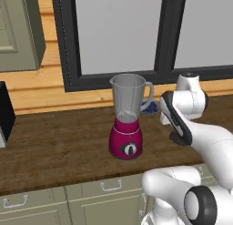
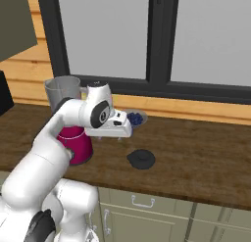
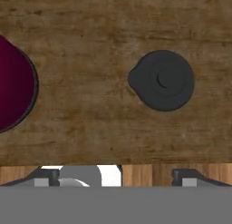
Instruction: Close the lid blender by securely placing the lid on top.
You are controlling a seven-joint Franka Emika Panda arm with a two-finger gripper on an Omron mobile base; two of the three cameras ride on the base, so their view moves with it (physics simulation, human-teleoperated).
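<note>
The blender (image 1: 127, 120) stands upright on the wooden counter (image 1: 59, 146), its clear-grey jar open at the top and its magenta base (image 2: 78, 144) partly behind my arm. The lid (image 2: 141, 158), a flat round black cap, lies on the counter to the right of the blender, apart from it. My gripper (image 3: 115, 177) hovers above the counter between the two and points down. It is open, its fingertips (image 3: 188, 177) wide apart with nothing between them. In the hand view the lid (image 3: 163, 80) sits up and to the right of centre, and the magenta base (image 3: 13, 82) is at the left edge.
A small grey bowl (image 2: 135, 118) with something dark blue in it sits behind the blender by the window wall. A black appliance (image 1: 4, 112) stands at the counter's far left. The counter's front edge (image 2: 162, 194) runs above the cabinet drawers. Bare wood extends right of the lid.
</note>
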